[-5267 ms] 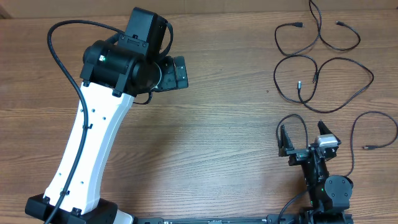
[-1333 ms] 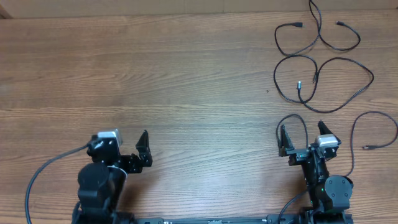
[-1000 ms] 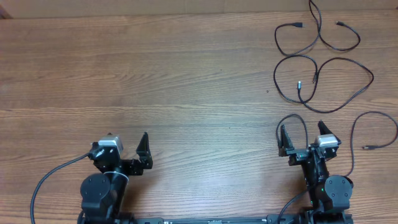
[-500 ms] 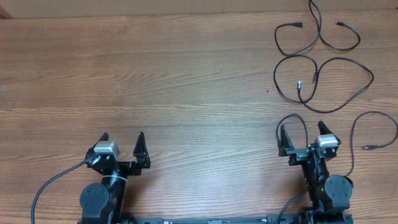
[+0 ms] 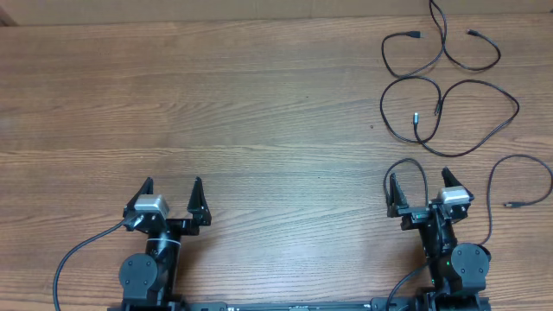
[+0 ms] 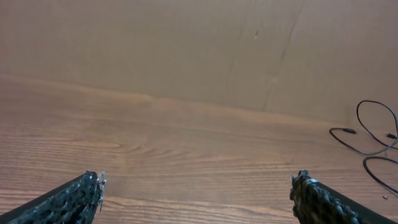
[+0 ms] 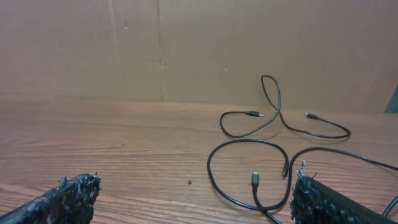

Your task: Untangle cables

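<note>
Left arm now folded back home, black two-finger left gripper (image 5: 172, 183) spread empty like right gripper (image 5: 418, 175); thin black wavy cables (image 5: 438, 105) lie loose ahead of the right, nearest loop liable to snag a finger on advance.

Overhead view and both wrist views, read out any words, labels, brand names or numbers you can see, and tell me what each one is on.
None: no text, number or sign can be read in any view.
The cables, the wooden table, the left gripper, the right gripper and the brown board behind the table show no print or label.
</note>
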